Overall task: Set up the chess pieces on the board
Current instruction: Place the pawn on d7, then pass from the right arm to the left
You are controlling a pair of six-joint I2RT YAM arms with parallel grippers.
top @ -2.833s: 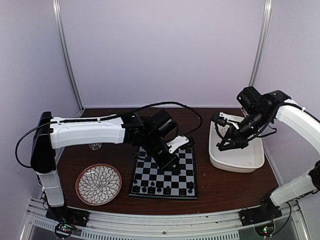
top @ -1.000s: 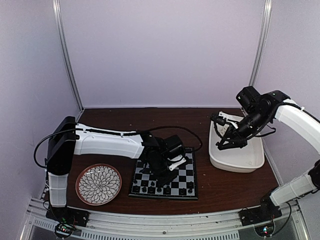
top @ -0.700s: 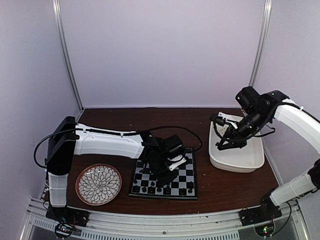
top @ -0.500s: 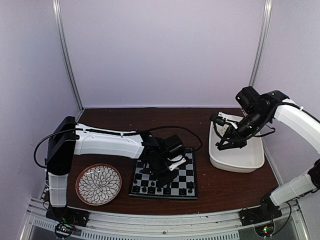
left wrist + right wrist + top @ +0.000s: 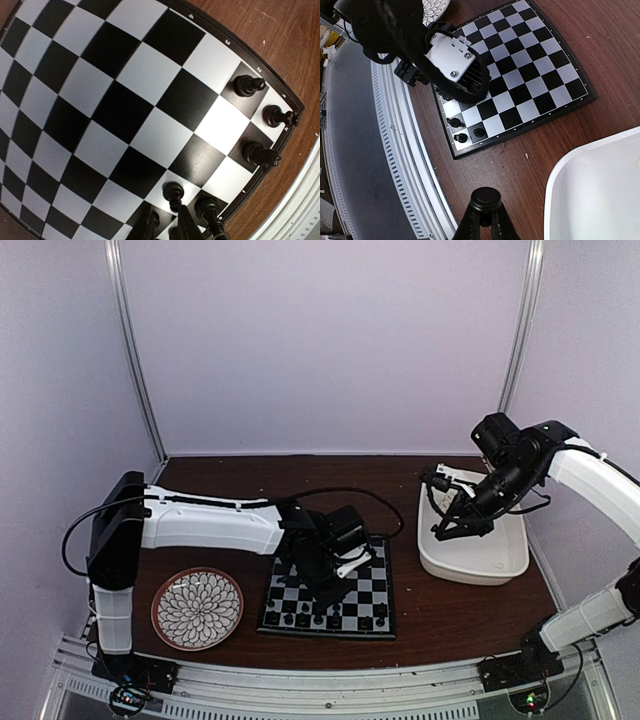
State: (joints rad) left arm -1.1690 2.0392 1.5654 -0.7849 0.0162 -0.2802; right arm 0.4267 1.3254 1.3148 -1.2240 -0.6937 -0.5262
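Chess pieces, tiny black figurines [image 5: 172,191], stand at the edge of the checkered black-and-grey board [image 5: 125,100], one just ahead of my slightly spread left jaws. If I rise crookedly, I could topple it into its neighbours.

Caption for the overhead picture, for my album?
Left gripper over black chess pieces at the board's near edge; right gripper by the white tub.

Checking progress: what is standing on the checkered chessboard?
Small black chess pieces stand along the near edge of the black and grey checkered chessboard. No white ones show. The left tool and its arm cover several squares; those stay unknown.
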